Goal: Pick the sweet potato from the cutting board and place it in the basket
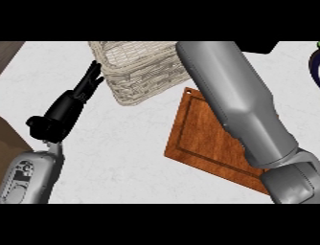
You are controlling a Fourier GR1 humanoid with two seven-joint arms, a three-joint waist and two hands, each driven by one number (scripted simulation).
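Right grey forearm (241,105) stretches over the reddish wooden cutting board (201,143) and pale woven basket (138,67), so its hand's cut off, can't tell its fingers. Left black hand (67,107) rests beside the basket, fingers straight.

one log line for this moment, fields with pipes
left robot hand: open beside basket | right robot hand: out of view, forearm over cutting board | sweet potato: not visible

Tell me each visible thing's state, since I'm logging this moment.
Left hand: open, fingers straight, beside the basket.
Basket: upright on the counter, partly hidden by the right forearm.
Cutting board: flat, its visible part bare.
Right forearm: reaching over the board toward the basket; hand out of view.
Sweet potato: not visible.
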